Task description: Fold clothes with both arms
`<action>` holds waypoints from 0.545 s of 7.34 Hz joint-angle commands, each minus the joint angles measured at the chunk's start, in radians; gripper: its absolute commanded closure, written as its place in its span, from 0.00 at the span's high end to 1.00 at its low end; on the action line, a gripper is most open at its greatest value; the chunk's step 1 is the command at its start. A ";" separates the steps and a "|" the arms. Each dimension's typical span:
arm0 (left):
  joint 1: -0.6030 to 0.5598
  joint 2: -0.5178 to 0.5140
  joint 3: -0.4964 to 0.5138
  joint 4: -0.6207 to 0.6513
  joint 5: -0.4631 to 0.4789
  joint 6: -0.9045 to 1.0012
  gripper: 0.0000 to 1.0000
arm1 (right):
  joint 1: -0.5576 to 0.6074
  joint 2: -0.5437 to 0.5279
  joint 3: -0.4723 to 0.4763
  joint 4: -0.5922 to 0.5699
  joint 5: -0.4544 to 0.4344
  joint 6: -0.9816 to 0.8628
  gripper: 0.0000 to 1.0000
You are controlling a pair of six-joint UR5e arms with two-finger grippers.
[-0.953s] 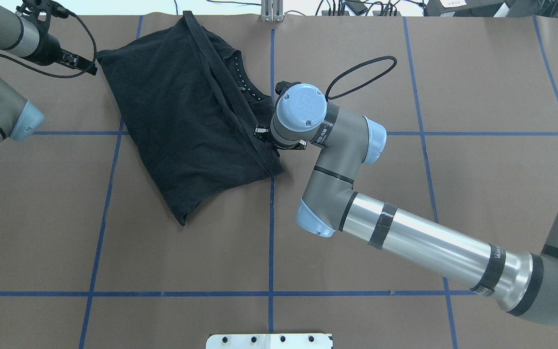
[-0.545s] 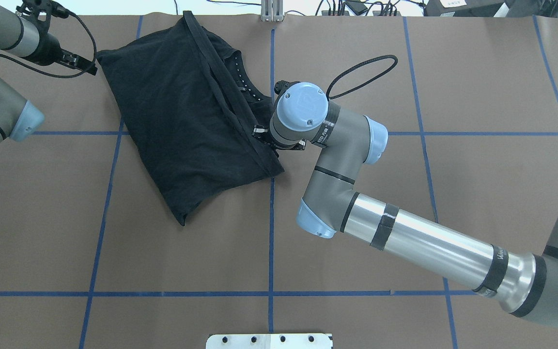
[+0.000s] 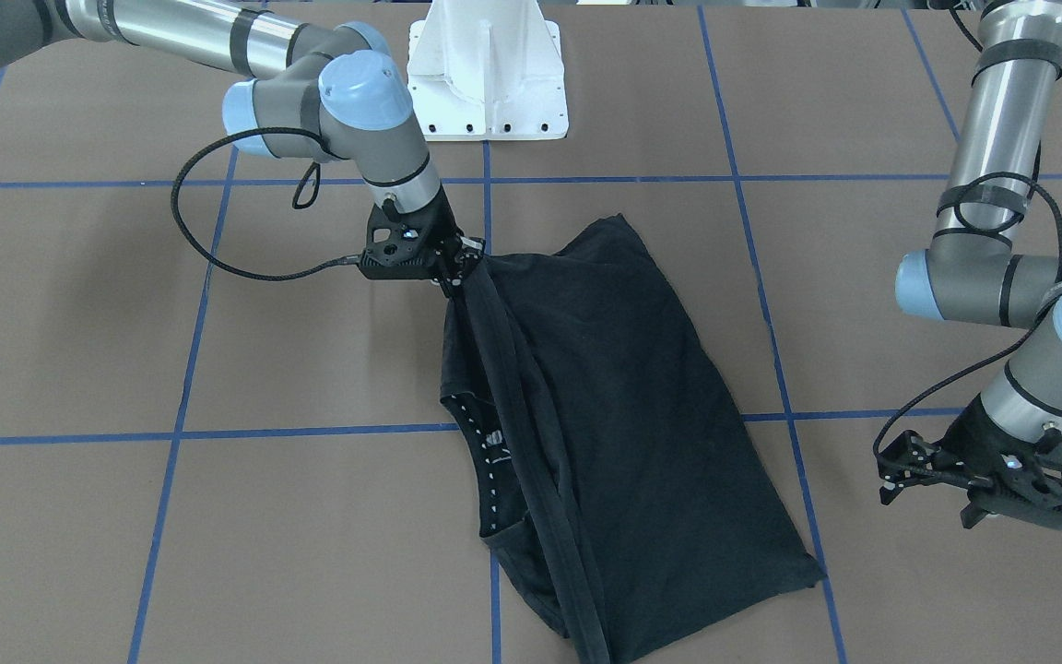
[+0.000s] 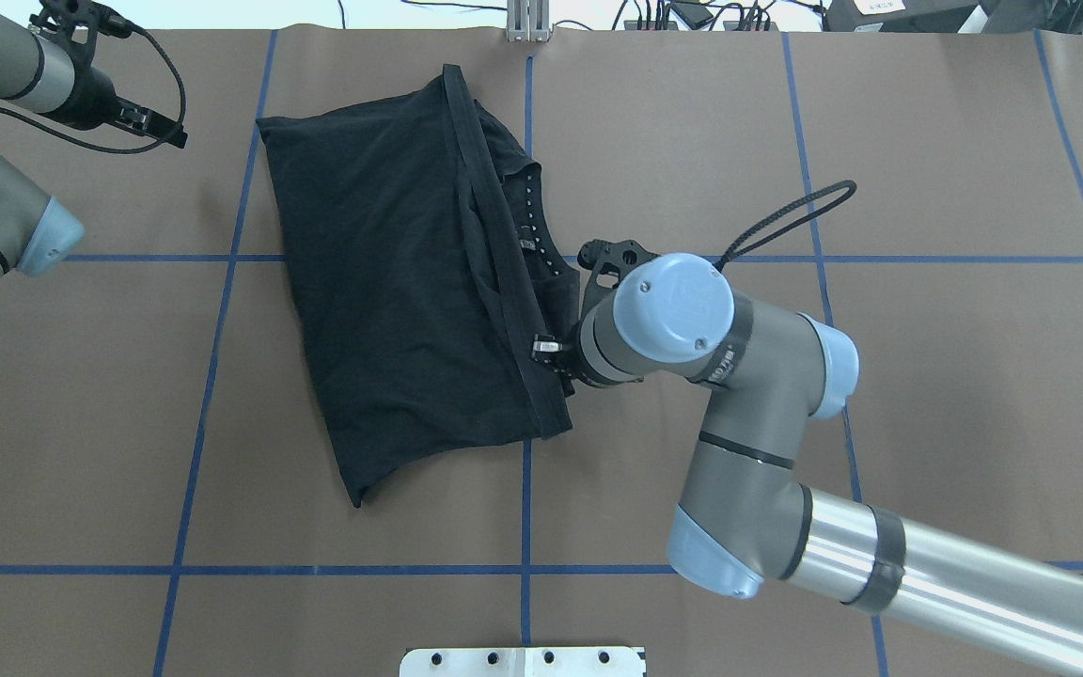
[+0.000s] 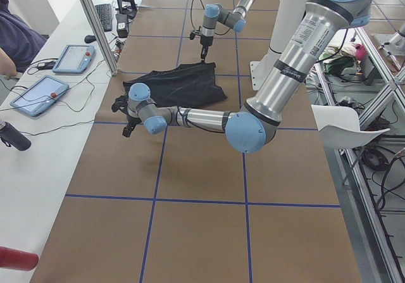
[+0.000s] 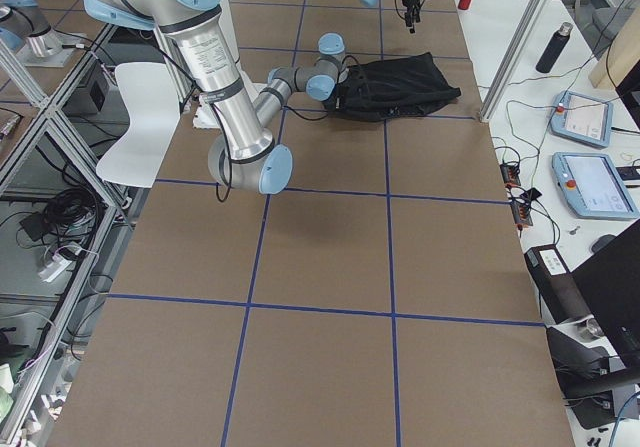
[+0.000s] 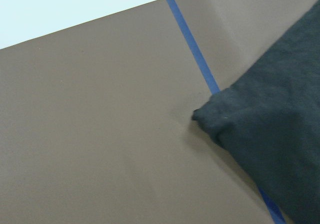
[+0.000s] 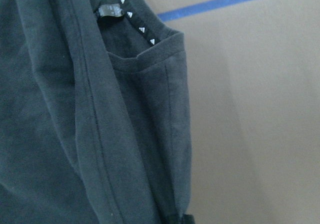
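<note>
The clothes are one black T-shirt, lying folded on the brown table cover; in the front-facing view the T-shirt runs from the centre toward the bottom edge. A collar with small white marks shows along its right side. My right gripper is shut on the shirt's near right edge, and in the front-facing view this right gripper holds the fabric pulled up taut. My left gripper hovers apart from the shirt's far left corner. The left gripper looks open and holds nothing.
The white base pedestal stands at the robot's side of the table. Blue tape lines grid the cover. A side table with tablets and a person lies beyond the far edge, near a metal post.
My right gripper has pulled the shirt toward the robot and to the right. The shirt has turned and its far left corner has slid away from the left gripper, which stayed put.
</note>
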 commanded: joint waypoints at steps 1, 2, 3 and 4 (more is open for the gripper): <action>0.000 0.000 -0.002 0.000 -0.002 0.000 1.00 | -0.090 -0.061 0.091 -0.003 -0.053 0.067 0.00; 0.000 0.002 0.000 0.000 -0.002 0.001 1.00 | -0.116 -0.062 0.091 -0.003 -0.075 0.069 0.00; 0.000 0.005 -0.002 0.000 -0.002 0.001 1.00 | -0.119 -0.062 0.091 -0.003 -0.083 0.069 0.00; 0.000 0.006 -0.006 0.000 -0.002 0.001 1.00 | -0.122 -0.065 0.091 -0.003 -0.083 0.069 0.00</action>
